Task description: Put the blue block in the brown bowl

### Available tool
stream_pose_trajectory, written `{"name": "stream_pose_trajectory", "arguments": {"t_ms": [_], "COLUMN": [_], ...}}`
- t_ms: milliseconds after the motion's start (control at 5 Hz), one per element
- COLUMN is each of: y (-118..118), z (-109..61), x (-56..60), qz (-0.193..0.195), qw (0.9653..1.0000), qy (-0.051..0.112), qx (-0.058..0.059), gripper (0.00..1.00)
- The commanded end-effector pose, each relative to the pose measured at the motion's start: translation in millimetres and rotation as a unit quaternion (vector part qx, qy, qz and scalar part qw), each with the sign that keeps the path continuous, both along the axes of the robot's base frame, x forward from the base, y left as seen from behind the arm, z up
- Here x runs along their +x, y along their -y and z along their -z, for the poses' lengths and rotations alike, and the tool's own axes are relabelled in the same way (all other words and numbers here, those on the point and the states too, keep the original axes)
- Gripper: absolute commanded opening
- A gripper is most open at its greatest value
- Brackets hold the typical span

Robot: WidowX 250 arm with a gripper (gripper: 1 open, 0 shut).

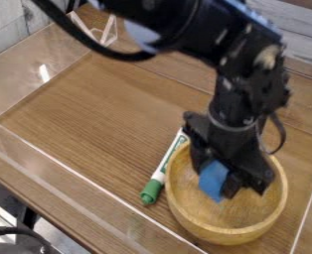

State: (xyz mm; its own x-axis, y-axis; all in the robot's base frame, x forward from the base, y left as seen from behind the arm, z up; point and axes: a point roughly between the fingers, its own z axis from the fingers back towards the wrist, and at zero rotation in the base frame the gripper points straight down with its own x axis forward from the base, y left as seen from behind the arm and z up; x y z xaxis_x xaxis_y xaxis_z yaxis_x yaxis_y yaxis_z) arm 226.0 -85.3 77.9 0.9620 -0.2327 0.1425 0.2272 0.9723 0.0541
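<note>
Tool (226,177) clamped on blue block (215,182); long axis upright, over brown bowl (212,230)

— Where do we look from?
— We have one view only, set high beside the table (92,114), looking down at a slant across the wood.
— How near are we?
— Near enough that the arm (199,40) runs off the top edge and the bowl (186,213) sits low at the right. A clear wall (46,174) crosses our near left corner.
</note>
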Motion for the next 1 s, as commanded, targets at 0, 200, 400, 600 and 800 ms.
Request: {"name": "stream_pose_trajectory", "arguments": {"t_ms": [0, 200, 400, 600, 800], "y": [-5, -3, -7, -10, -14], "z": [-41.3, -39.0, -42.2, -42.5, -44.8], "x": [14.6, 10.8, 10.2, 10.4, 10.5], "qz": [-0.011, -0.014, -0.014, -0.012, -0.009], "qw": [0.9991, 0.9991, 0.9993, 0.9995, 0.9997], "qy": [0.042, 0.04, 0.034, 0.027, 0.021], "qx": [-0.003, -0.005, -0.008, -0.009, -0.011], "gripper": [0.0, 1.0, 1.0, 1.0, 1.0]}}
